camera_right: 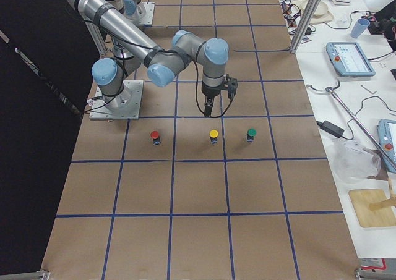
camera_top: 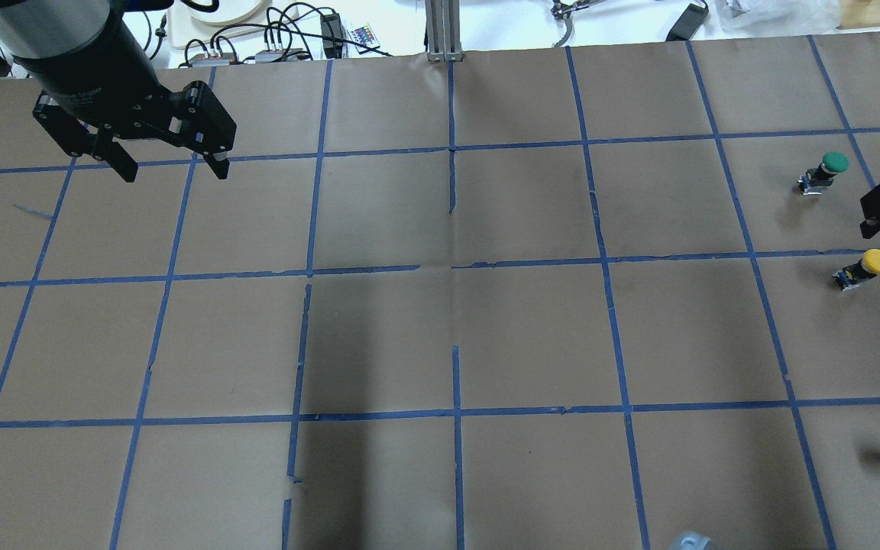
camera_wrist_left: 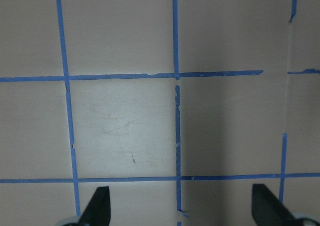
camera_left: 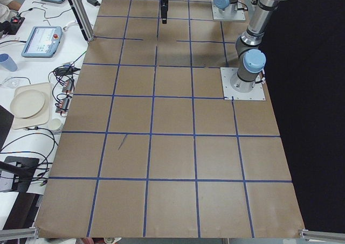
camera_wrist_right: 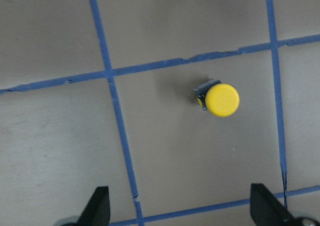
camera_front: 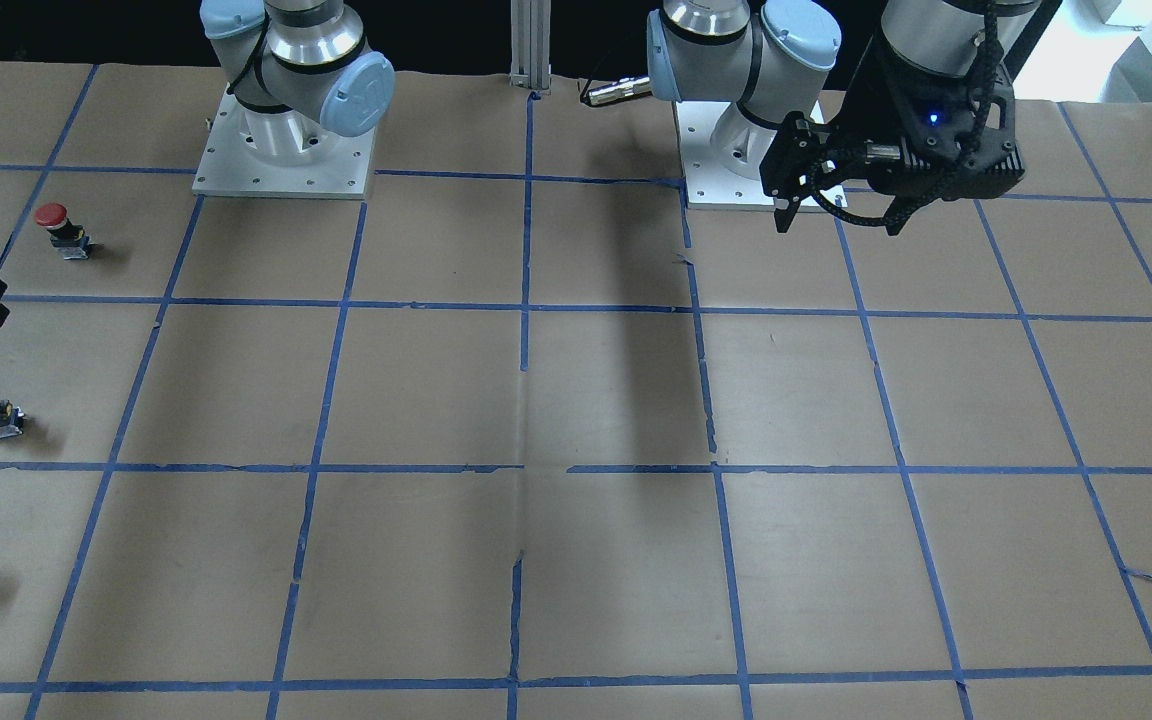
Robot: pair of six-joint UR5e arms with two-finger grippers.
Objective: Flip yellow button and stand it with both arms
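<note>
Currently, the yellow button (camera_right: 213, 136) is standing upright, cap up, near the right end of the bench (camera_right: 198, 193), about midway between the robot's edge and the far edge. It is sitting in a row between a red button (camera_right: 154, 136) on the robot's side and a green button (camera_right: 250, 135) on the far side, each well apart from it. The right gripper (camera_wrist_right: 182, 211) is hovering above the yellow button without touching it, its fingers (camera_wrist_right: 100, 206) spread wide and holding nothing. The left gripper (camera_top: 173, 169) is hanging high over the left half of the bench, likewise released, with only bare paper and blue tape lines (camera_wrist_left: 176, 36) showing beneath it.
</note>
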